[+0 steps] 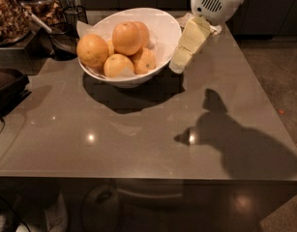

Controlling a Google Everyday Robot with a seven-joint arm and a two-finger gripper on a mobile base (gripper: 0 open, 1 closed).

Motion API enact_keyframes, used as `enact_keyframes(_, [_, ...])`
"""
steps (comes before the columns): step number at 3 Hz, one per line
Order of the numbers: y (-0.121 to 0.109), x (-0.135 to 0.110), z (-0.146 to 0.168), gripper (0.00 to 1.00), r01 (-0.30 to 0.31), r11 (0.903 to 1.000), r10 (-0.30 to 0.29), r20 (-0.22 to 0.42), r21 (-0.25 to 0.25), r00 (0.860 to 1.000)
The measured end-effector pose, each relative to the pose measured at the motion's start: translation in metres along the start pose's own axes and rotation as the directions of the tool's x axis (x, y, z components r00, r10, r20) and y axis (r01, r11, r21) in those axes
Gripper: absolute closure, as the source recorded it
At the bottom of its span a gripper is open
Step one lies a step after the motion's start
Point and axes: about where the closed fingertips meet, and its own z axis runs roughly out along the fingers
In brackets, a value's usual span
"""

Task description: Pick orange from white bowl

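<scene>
1. As you look across the table [138, 144], the white bowl [133, 80] stands at about 11 o'clock from the table's centre, upright on the grey top.
2. You find the orange [127, 37] inside the white bowl, on top of the pile and toward 12 o'clock. Its skin is smooth, pale peach-orange.
3. A deeper golden orange [92, 50] lies touching it at its 8 o'clock, against the bowl's 9 o'clock rim.
4. Two smaller oranges [118, 65] rest below it at 6 and 4 o'clock, and another shows partly behind it at 2 o'clock.
5. Your gripper [179, 62] hangs outside the bowl at the bowl's 3 o'clock, tilted, with its tip pointing toward 7 o'clock, just beside the outer wall. You cannot tell whether it touches the wall.
6. Whether the gripper is open or closed you cannot tell from this view. It holds nothing visible.
7. The arm's white housing [215, 1] sits above the gripper at 1 o'clock.
8. The arm's shadow [235, 144] falls on the table at 4 o'clock.
9. A jar of brown pieces [7, 13] stands off the table at 10 o'clock.
</scene>
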Motion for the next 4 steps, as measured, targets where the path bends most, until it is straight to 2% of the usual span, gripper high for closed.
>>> enact_keyframes(1, [-0.005, -0.029, 0.010, 0.00, -0.041, 0.9981, 0.043, 0.035, -0.047, 0.998])
enact_keyframes(2, [-0.009, -0.045, 0.012, 0.00, -0.042, 0.9974, 0.045, 0.040, -0.059, 0.998])
enact_keyframes(4, [-0.010, -0.058, 0.011, 0.00, -0.022, 0.9987, 0.026, 0.072, -0.046, 0.997])
